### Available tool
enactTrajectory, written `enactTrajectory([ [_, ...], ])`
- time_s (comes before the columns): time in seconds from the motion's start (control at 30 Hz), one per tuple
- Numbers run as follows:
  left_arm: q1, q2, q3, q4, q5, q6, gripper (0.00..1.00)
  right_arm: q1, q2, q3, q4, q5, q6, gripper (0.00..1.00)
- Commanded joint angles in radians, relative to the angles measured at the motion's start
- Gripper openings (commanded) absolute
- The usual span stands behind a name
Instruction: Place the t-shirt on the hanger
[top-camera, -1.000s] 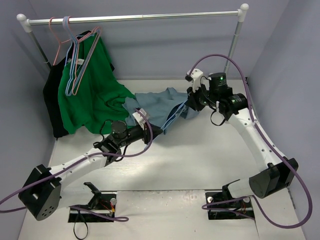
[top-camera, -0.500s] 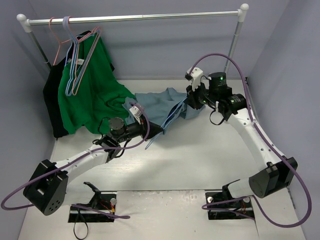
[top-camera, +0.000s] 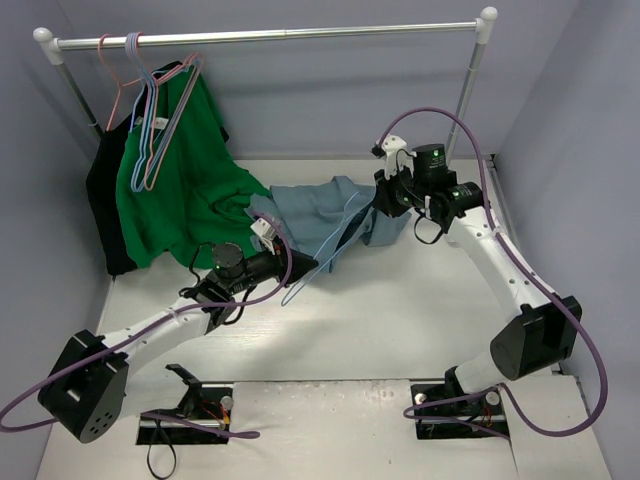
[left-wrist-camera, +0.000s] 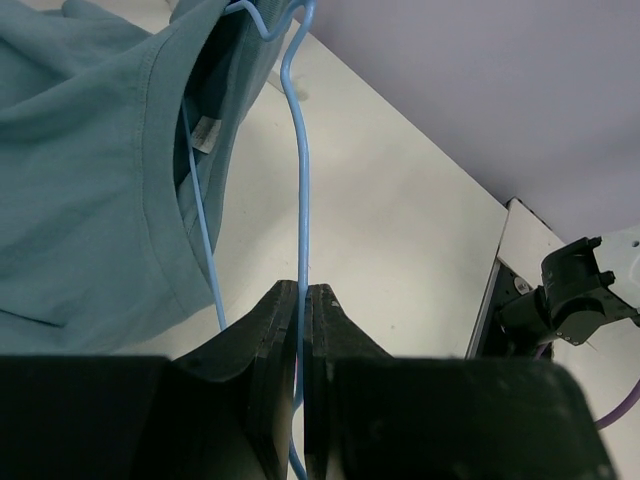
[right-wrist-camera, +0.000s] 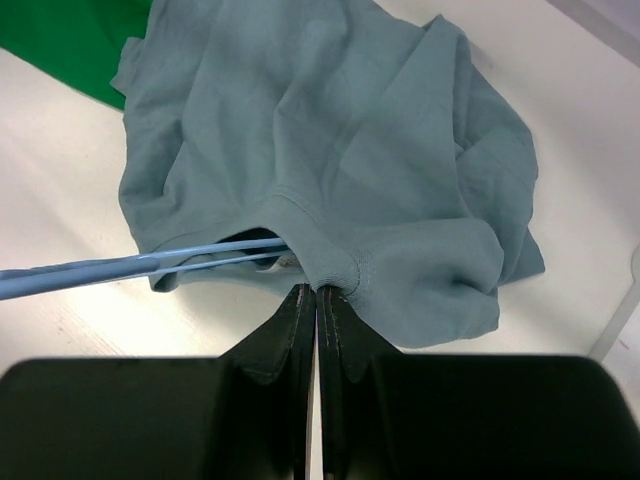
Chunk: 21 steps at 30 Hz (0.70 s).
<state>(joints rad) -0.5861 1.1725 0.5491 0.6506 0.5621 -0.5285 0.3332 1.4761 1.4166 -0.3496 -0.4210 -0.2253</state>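
The grey-blue t-shirt (top-camera: 318, 212) lies crumpled on the table behind the arms, and also shows in the right wrist view (right-wrist-camera: 330, 130) and the left wrist view (left-wrist-camera: 80, 180). The light-blue wire hanger (top-camera: 322, 248) slants from my left gripper up into the shirt's neck opening. My left gripper (top-camera: 303, 266) is shut on the hanger wire (left-wrist-camera: 299, 150), with its jaws (left-wrist-camera: 303, 292) pinching it. My right gripper (top-camera: 385, 198) is shut on the shirt's collar rim (right-wrist-camera: 345, 268) and holds it up beside the hanger's two wires (right-wrist-camera: 150, 266). The hanger's far end is hidden inside the shirt.
A clothes rail (top-camera: 270, 36) spans the back, with posts at the far left (top-camera: 70, 85) and right (top-camera: 468, 85). A bright green shirt (top-camera: 185, 180), a black garment (top-camera: 105, 200) and pink hangers (top-camera: 125, 90) hang at its left end. Grey walls close in on both sides.
My left gripper has pulled back slightly to the left with the hanger, and the hanger now reaches no further into the collar. My right gripper has shifted a little down with the collar.
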Motion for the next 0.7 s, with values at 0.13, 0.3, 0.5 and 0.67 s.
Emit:
enactTrajectory([
  [0.13,0.008,0.007,0.066,0.096,-0.011,-0.017,0.0,-0.006,-0.013,0.039,0.057,-0.06,0.017,0.01],
  [0.3,0.015,0.078,0.118,0.138,0.025,-0.056,0.0,-0.006,-0.042,0.024,0.075,-0.143,-0.023,0.01],
  [0.5,0.063,0.141,0.146,0.263,0.045,-0.18,0.0,-0.008,-0.102,-0.008,0.107,-0.208,-0.052,0.0],
  [0.67,0.065,0.188,0.204,0.284,0.094,-0.232,0.0,-0.006,-0.125,-0.033,0.142,-0.228,-0.052,0.0],
])
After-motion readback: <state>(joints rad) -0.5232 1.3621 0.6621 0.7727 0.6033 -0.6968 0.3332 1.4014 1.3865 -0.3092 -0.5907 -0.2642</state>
